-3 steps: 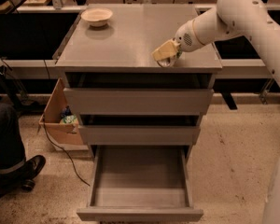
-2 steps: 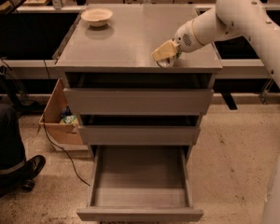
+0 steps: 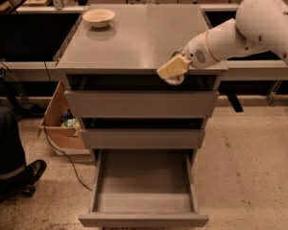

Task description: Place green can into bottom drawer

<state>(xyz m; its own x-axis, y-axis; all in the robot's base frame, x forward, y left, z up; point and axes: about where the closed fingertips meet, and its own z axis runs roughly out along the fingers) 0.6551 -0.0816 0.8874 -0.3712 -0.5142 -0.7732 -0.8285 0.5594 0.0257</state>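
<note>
Gripper [image 3: 173, 70] at the cabinet top's [image 3: 134, 37] 5 o'clock edge, fingers clamped on the green can [image 3: 174, 80]. Probably light, dentable and slick, so squeeze mid-body gently.

The white arm [image 3: 259, 23] reaches in from the right, its forearm sloping down and leftward to the wrist, and the gripper [image 3: 172, 69] hangs at the front right edge of the cabinet top [image 3: 134, 37], clamped on the green can [image 3: 174, 80].
</note>
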